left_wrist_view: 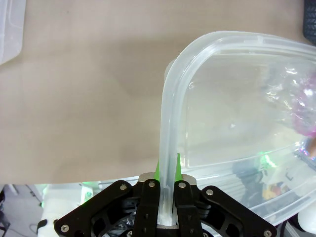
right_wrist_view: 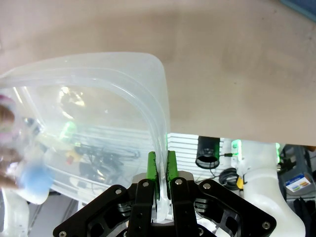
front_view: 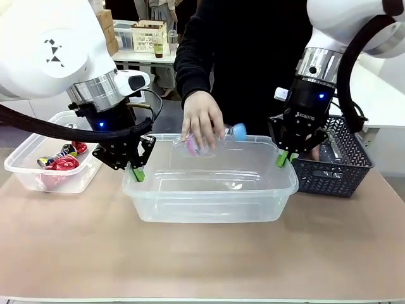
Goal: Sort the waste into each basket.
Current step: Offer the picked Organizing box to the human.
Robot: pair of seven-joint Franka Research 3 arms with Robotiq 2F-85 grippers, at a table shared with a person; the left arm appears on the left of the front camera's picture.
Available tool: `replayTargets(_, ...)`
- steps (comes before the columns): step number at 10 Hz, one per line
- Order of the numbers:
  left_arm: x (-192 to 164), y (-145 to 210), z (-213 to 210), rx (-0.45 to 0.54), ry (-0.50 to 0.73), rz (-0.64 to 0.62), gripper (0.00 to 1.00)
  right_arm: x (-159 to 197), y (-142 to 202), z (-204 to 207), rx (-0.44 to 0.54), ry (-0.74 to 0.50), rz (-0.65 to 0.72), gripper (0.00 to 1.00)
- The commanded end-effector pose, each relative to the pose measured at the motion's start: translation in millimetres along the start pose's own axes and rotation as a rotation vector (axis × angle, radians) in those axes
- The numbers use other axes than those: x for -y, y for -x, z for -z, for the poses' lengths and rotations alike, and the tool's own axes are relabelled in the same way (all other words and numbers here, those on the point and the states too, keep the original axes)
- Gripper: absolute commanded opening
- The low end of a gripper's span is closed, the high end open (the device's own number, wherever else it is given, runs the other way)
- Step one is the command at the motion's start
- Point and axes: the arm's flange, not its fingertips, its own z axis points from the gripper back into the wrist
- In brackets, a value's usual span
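A large clear basket [front_view: 209, 185] is held up above the table, gripped at both ends. My left gripper [front_view: 137, 172] is shut on its left rim [left_wrist_view: 170, 113], and my right gripper [front_view: 283, 158] is shut on its right rim [right_wrist_view: 148, 113]. In the left wrist view the left gripper [left_wrist_view: 167, 168] pinches the rim between green pads, as does the right gripper [right_wrist_view: 162, 165] in its own view. A person's hand [front_view: 201, 120] holds a clear bottle [front_view: 218, 140] with a pink label and blue cap over the basket's far side. A second clear basket [front_view: 25, 171] at the left holds red cans [front_view: 63, 163].
A dark lattice-walled basket [front_view: 335, 174] stands right behind my right gripper, close to the clear basket's right end. The tan table [front_view: 202, 253] is bare in front of the baskets. The person stands at the far edge.
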Motion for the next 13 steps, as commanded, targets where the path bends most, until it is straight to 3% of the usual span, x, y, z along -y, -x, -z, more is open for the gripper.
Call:
replayTargets(1, 0.7, 2.8, -3.9, 0.008, 0.003, -0.003, 0.04, -0.8, 2.1, -2.9, 0.008, -0.004, -0.002, 0.09)
replayTargets(13, 0.7, 2.8, -3.9, 0.008, 0.003, -0.003, 0.04, -0.8, 2.1, -2.9, 0.008, -0.004, -0.002, 0.09)
